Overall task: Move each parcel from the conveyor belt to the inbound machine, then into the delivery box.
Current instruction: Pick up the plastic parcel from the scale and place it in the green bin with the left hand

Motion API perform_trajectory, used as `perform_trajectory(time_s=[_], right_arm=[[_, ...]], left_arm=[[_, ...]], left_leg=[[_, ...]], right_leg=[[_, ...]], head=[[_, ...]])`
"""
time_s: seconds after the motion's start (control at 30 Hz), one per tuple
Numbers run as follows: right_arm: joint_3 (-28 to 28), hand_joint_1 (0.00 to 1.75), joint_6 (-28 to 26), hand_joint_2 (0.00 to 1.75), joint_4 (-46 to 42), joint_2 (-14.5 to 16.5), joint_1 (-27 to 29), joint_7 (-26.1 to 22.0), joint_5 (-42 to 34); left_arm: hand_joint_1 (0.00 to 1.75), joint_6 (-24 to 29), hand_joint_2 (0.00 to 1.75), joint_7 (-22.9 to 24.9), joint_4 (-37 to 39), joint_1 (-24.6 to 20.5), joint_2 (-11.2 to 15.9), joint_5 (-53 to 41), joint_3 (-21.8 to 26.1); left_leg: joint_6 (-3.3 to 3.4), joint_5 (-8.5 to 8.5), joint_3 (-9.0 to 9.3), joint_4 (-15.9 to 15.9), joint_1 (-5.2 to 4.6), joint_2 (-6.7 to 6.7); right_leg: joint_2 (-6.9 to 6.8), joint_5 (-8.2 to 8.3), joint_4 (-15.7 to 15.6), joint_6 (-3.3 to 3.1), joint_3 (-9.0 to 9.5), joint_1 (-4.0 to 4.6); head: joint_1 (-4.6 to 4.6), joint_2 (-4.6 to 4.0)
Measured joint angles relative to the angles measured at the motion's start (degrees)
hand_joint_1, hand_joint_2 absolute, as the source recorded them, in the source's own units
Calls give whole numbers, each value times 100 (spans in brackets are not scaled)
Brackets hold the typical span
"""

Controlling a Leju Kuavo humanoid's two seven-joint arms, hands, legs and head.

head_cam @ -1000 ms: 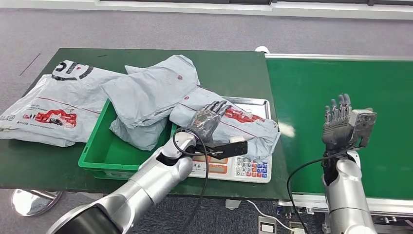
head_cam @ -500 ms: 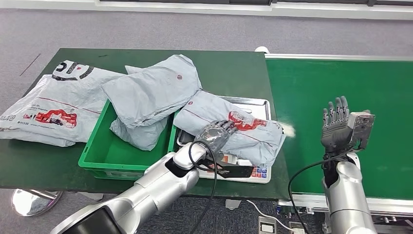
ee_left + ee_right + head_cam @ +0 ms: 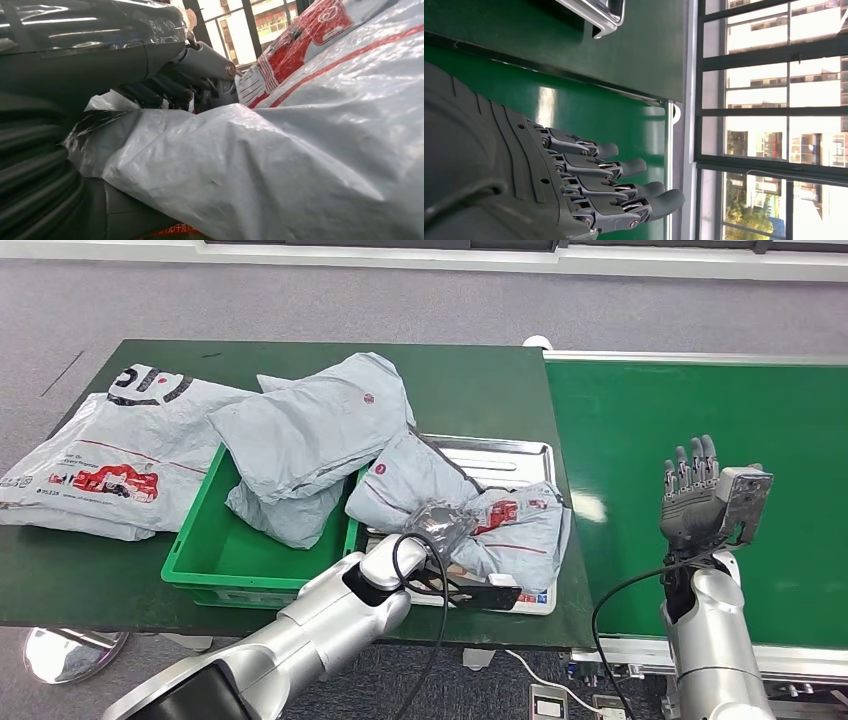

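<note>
A grey parcel [image 3: 420,480] with red print lies crumpled on the steel tray of the inbound scale [image 3: 515,452]. One end of it leans against the green delivery box [image 3: 200,562]. My left hand [image 3: 438,523] grips the parcel's near edge; in the left wrist view the dark fingers [image 3: 165,90] curl into a fold of the parcel [image 3: 300,150]. My right hand [image 3: 697,492] is held upright over the green conveyor belt [image 3: 690,400], fingers [image 3: 624,167] straight and apart, holding nothing.
Two more grey parcels [image 3: 310,425] are heaped in and over the delivery box. A large printed parcel [image 3: 95,460] lies on the dark green table [image 3: 470,380] to the box's left. The scale's tray corner [image 3: 599,12] shows beside the belt [image 3: 589,115].
My left hand came down and closed on the parcel. The parcel bunched up and slid toward the delivery box, baring more of the tray. The right hand barely moved.
</note>
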Motion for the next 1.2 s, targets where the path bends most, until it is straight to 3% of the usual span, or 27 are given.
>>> perform_trajectory(time_s=[0.23, 0.4, 0.5, 0.6, 0.7, 0.87, 1.2], right_arm=[[0, 0, 6, 0, -9, -25, 0, 4, -7], [0, 0, 19, 0, -67, -37, 22, 7, -4], [0, 0, 21, 0, -93, -39, 55, 7, -10], [1, 0, 29, 0, -93, -61, 80, -33, -88], [3, 0, 19, 0, -75, -99, 81, -95, -163], [14, 0, -78, 0, 61, -119, 0, -170, -208], [20, 0, -103, 0, 275, -120, -139, -184, -208]], left_arm=[[175, 287, 175, 6, -21, -37, 0, 384, 0], [175, 1169, 175, -96, -133, -276, 3, 639, 16], [175, 1631, 175, -332, -435, -537, 21, 760, 179], [175, 1732, 175, -428, -1068, -714, 92, 803, 444], [175, 1892, 175, -305, -1670, -798, 194, 493, 666], [175, 2623, 175, -54, -2176, -831, 302, -455, 852], [175, 2681, 175, -16, -2340, -835, 336, -572, 885]], left_leg=[[1, 1, 0, 1, -1, -1], [2, 3, -1, 1, -1, 0], [3, 8, -2, 1, -1, -1], [5, 10, -4, 1, -1, -3], [5, 10, -5, 0, -1, -3], [4, 9, -7, 0, 0, -4], [5, 9, -7, 0, -1, -4]], right_leg=[[-1, 1, 0, 2, -1, -1], [-4, 4, 0, 3, -1, -1], [-4, 9, 0, 4, -1, -1], [-5, 11, 0, 5, -1, -1], [-3, 10, 0, 5, -2, -1], [-5, 7, 0, 4, -4, 0], [-5, 7, 0, 4, -3, -1]], head=[[0, 0], [0, 0], [0, 0], [0, 0], [0, 0], [0, 0], [0, 0]])
